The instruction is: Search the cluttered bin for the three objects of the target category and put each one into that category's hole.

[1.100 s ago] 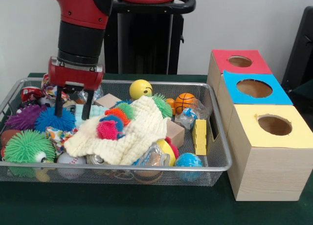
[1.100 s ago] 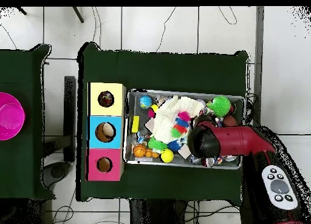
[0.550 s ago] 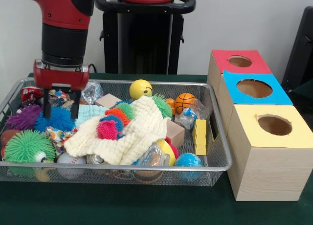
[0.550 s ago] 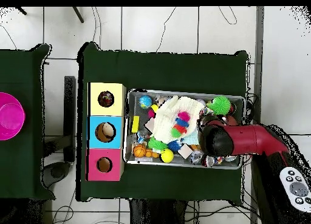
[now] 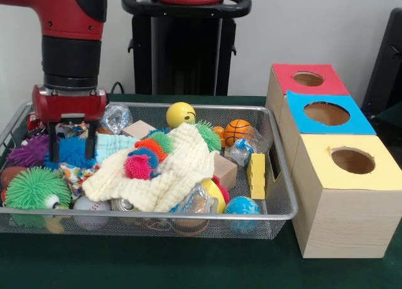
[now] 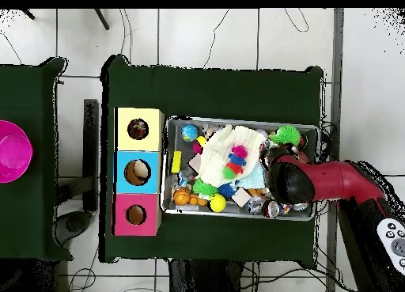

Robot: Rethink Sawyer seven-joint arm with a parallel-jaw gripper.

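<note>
A dark green cloth (image 5: 188,264) covers the table, which stands on a pale tiled floor (image 6: 206,36) crossed by cables, with a plain white wall behind. On the cloth sits a wire mesh bin (image 5: 276,201), heaped with toys. Just beside it, on the right in the front view, three wooden boxes stand in a row, touching one another, each with a round hole in its coloured top: the yellow box (image 5: 345,195) nearest, the blue box (image 5: 323,113) in the middle, the red box (image 5: 306,79) farthest.

Along the bin's front lie a green spiky ball with eyes (image 5: 34,190), a white ball (image 5: 88,207) and a blue ball (image 5: 242,207). A cream knitted cloth (image 5: 169,173) sprawls over the middle of the heap, with a pink spiky ball (image 5: 137,166) resting on it. A yellow sponge block (image 5: 256,176) stands upright near the right wall. Farther back are a purple spiky ball (image 5: 28,152), a blue spiky ball (image 5: 69,152), a small basketball (image 5: 237,130) and a yellow smiley ball (image 5: 180,114).

The red and black arm (image 5: 69,25) reaches down over the bin's left end. Its gripper (image 5: 71,149) hangs with both black fingers (image 5: 90,144) spread apart and holding nothing, their tips at the blue spiky ball.
</note>
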